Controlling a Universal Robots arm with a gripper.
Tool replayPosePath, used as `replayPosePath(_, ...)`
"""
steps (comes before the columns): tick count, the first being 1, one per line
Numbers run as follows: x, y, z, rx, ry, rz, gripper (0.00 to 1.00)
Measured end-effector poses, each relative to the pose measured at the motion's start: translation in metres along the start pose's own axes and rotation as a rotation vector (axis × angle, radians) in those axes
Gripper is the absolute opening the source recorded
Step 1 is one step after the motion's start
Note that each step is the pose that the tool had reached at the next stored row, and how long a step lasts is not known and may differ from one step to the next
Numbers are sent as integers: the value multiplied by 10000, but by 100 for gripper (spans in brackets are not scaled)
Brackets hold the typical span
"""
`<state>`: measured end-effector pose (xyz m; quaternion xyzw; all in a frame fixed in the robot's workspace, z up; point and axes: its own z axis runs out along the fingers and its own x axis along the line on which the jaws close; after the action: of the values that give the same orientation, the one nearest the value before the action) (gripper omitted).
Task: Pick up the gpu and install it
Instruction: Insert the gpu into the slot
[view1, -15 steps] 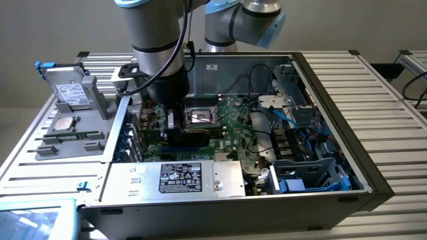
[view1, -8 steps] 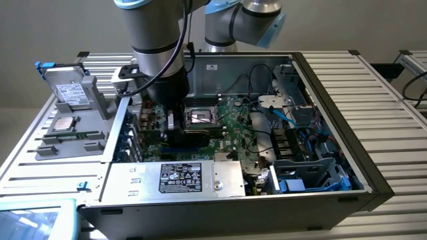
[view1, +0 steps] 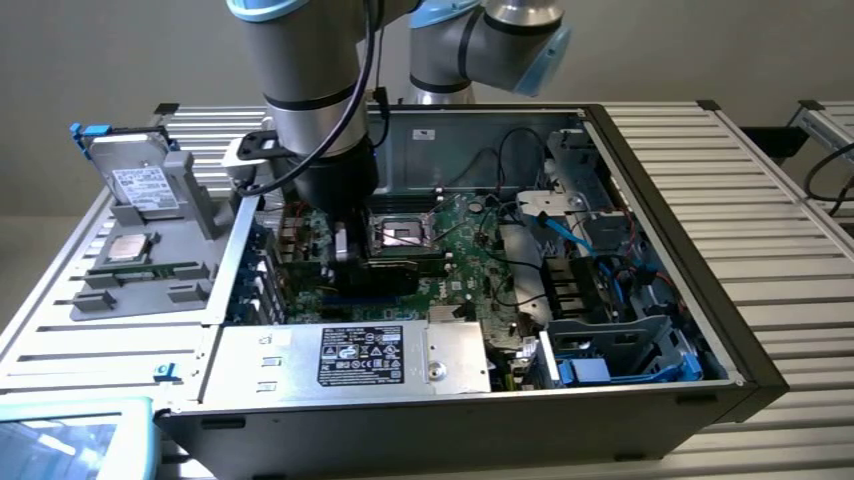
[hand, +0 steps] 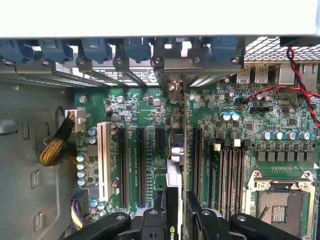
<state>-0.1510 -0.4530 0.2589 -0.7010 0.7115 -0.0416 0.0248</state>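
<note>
End effector (hand: 176, 202): fingers part-closed, clamped on both faces of the gpu (hand: 173, 172).
Position of gpu: on edge, low over the motherboard (hand: 145, 107), among the black expansion slots (hand: 141, 165); whether it is seated cannot be told.
Markings: small green logo on the card, wording unreadable; power supply label (view1: 360, 355) black with white print, illegible.
Clearance: memory slots (hand: 230, 170) and processor socket (hand: 280, 207) just beside; case (view1: 667, 150) open-topped on the desk (view1: 787, 200).

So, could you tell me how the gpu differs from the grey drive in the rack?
The gpu is mostly black; the grey drive is metal with a white label. The gpu is held by the gripper inside the case; the grey drive stands tilted in the rack outside it. Both are computer parts.
</note>
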Motion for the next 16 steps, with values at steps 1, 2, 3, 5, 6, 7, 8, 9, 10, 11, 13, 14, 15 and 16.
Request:
replayPosePath(1,0,1,0,-4,-1,-1,27)
replayPosePath(2,0,2,0,-6,0,-2,27)
replayPosePath(3,0,3,-1,-9,0,-2,27)
replayPosePath(5,1,5,-1,-16,3,-2,27)
replayPosePath(6,1,5,0,-18,3,-1,27)
replayPosePath(7,1,5,1,-20,3,-1,27)
replayPosePath(8,1,5,1,-21,3,-1,27)
replayPosePath(9,1,5,2,-21,3,-1,27)
replayPosePath(10,1,5,3,-21,2,0,27)
replayPosePath(11,2,5,4,-22,0,0,27)
replayPosePath(13,5,5,5,-32,0,10,27)
replayPosePath(14,6,6,4,-40,5,33,27)
replayPosePath(15,6,5,3,-46,8,55,27)
replayPosePath(16,6,5,3,-47,8,57,27)
